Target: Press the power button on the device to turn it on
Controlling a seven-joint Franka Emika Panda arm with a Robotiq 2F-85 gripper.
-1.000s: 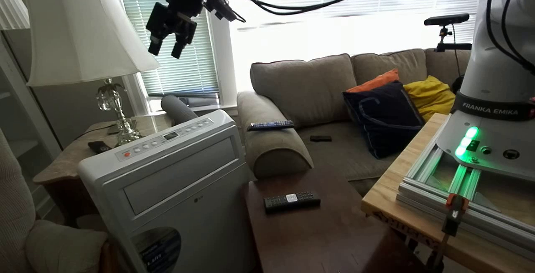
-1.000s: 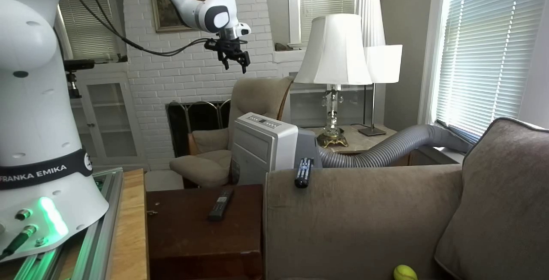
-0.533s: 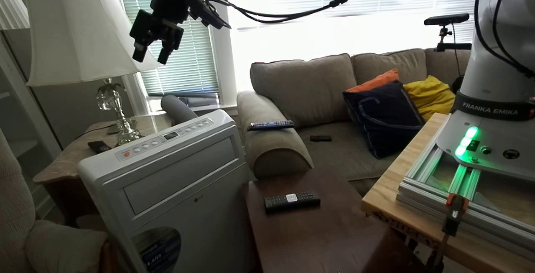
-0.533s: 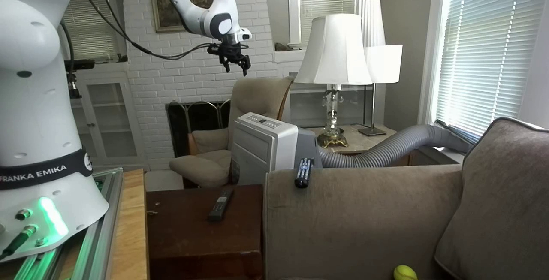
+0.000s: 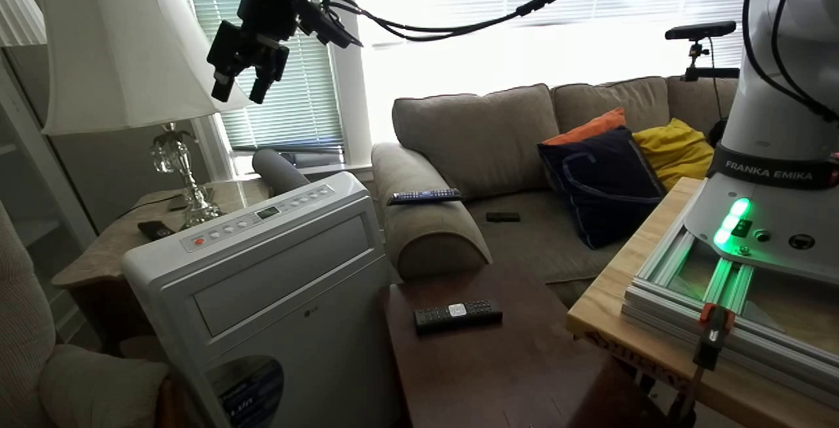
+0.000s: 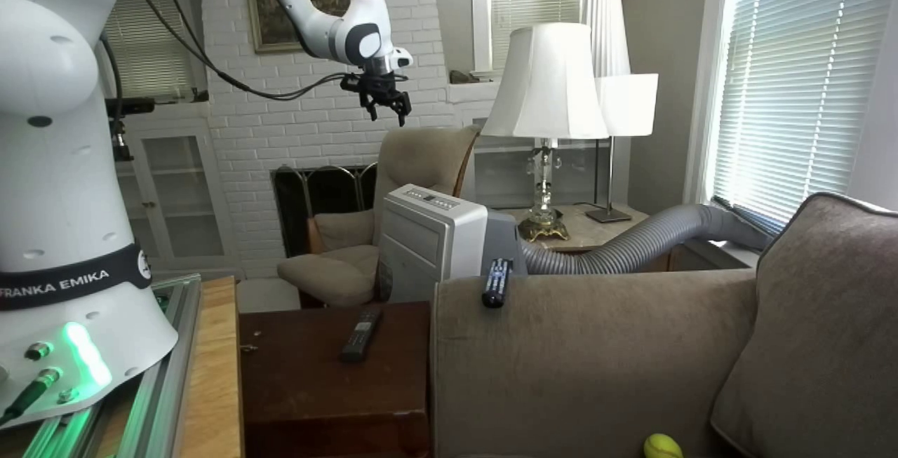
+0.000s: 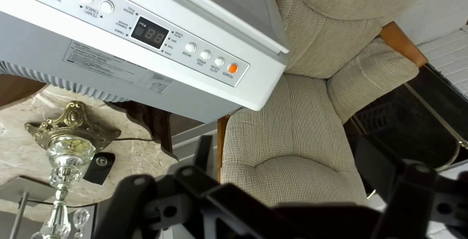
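A brown fabric sofa (image 5: 485, 146), plump and soft-edged, has a rounded, padded arm. A beige armchair (image 7: 278, 133) shows finely ribbed upholstery and wooden trim. Between this chair and the sofa's arm stands the portable air conditioner (image 5: 275, 297), white, boxy and upright, with smooth faces, rounded corners and a long recessed panel across its upper front. Near it rises a table lamp (image 6: 546, 107) with a flared, pale shade, a clear glass stem and an ornate brass-coloured foot. A grey, ribbed hose (image 6: 624, 247) curves away behind the conditioner. The black gripper (image 5: 240, 92) hangs higher than the machine and apart from it, its two blocky fingers (image 5: 260, 89) spread wide. A dark, round-edged sticker (image 5: 249, 385) sits low on the white front. On top, a slim control strip (image 7: 197, 50) carries a dark rectangular display (image 7: 150, 33) with pale segmented digits, small round white buttons (image 7: 190, 47) and, at one end, an orange power button (image 7: 233, 68).
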